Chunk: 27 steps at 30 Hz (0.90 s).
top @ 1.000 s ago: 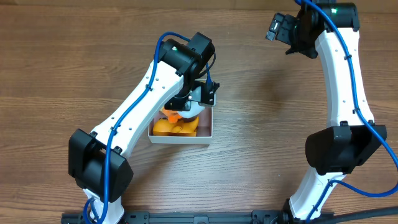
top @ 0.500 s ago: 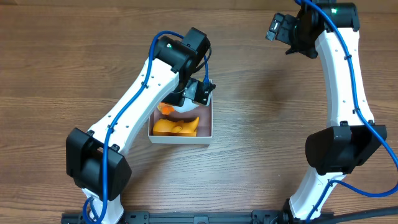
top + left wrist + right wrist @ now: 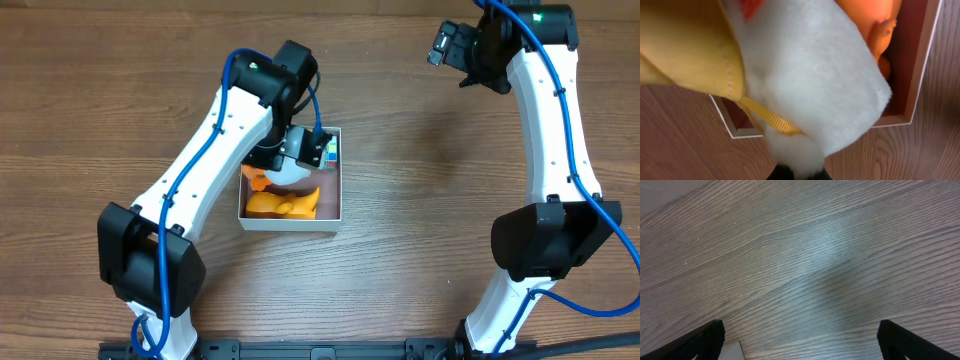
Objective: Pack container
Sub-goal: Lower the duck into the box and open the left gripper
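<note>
Overhead | left hand [image 3: 298, 165] pinching white plush [image 3: 815, 85] over container [image 3: 290, 226] far end | right hand [image 3: 800, 337] spread, well apart

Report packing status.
Left gripper shut on white plush toy above shallow white-walled square container. Right gripper open over wooden table. Orange toy already inside.

The left arm has shifted slightly away from its base and to the left, but the left jaws still hang over the far part of the container [image 3: 288, 225]. The white plush toy [image 3: 291, 175] went along (gripped in them), uncovering a green-and-blue thing [image 3: 330, 152] in the far right corner.
</note>
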Motion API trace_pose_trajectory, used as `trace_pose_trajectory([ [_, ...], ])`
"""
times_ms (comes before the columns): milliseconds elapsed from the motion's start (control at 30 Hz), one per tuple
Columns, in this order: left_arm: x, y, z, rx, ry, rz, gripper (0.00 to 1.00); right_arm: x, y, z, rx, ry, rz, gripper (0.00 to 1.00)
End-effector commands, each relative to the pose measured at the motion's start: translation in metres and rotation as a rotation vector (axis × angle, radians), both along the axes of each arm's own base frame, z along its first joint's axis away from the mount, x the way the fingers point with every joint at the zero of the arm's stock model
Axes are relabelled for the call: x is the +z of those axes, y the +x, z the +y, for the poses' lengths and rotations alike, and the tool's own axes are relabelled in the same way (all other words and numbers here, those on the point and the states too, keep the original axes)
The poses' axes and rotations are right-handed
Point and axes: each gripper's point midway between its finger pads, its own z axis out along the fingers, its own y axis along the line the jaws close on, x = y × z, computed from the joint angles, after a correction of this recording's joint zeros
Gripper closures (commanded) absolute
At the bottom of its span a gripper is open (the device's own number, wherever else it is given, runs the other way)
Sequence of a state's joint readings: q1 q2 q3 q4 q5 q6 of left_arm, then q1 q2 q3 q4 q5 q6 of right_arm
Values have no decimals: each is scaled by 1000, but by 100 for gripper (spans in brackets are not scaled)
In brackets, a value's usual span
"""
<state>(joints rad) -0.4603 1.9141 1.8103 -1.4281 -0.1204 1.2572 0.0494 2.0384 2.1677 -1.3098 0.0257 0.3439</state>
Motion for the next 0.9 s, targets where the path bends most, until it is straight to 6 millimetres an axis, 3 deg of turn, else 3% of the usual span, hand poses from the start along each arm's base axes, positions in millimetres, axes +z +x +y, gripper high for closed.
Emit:
trace_pose_trajectory([
  [0, -5, 2, 8, -24, -1, 9, 96, 9, 4, 1, -7, 4, -28, 0],
  [267, -46, -7, 11, -47, 19, 52, 96, 9, 4, 1, -7, 4, -28, 0],
  [533, -50, -10, 3, -74, 17, 50, 96, 9, 4, 1, -7, 4, -28, 0],
  [600, -50, -10, 0, -82, 16, 47, 68, 9, 4, 1, -7, 4, -28, 0],
  [633, -50, -10, 0, -85, 16, 46, 28, 9, 4, 1, -7, 4, -28, 0],
  [667, -50, -10, 0, -84, 18, 44, 0, 9, 4, 1, -7, 4, -28, 0],
  [867, -50, -4, -3, -84, 8, 21, 0, 9, 4, 1, -7, 4, -28, 0],
])
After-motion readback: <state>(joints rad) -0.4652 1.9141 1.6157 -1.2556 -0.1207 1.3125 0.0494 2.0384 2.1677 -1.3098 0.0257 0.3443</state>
